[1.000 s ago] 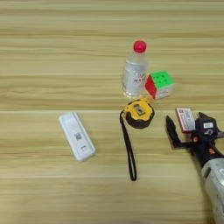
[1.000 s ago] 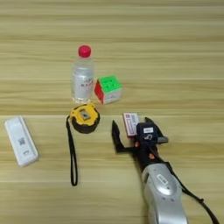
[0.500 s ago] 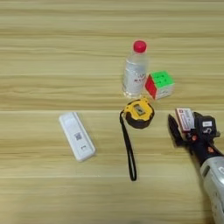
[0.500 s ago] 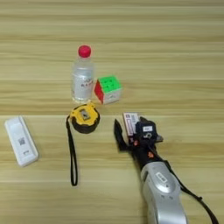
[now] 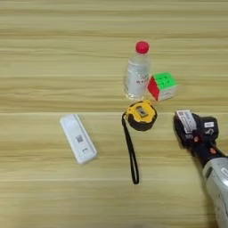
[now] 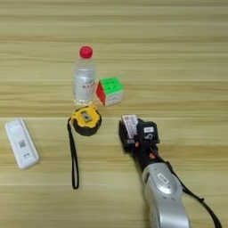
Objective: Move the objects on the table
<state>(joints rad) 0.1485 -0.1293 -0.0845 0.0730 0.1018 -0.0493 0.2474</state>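
Plainly, the grained wooden bench (image 5: 44,53) carries a smooth white oblong remote (image 5: 78,138) at the left, a round yellow-black tape measure (image 5: 141,115) with its thin black strap (image 5: 131,151) trailing toward the near edge, and a red-green puzzle cube (image 5: 162,86) just right of a clear bottle (image 5: 136,74) with a red cap. At the right, the black-fingered gripper (image 6: 132,136) is clamped on the small red-white flat box (image 6: 130,125), whose near part is hidden between the fingers. The silver forearm (image 6: 164,196) is cut off at the near edge.

Both views: head stereo pair, looking steeply down on the table (image 5: 53,53), close enough that wood fills each. Heavy overlap; left eye reaches further left, right eye further right, showing more of the silver forearm (image 6: 162,196).
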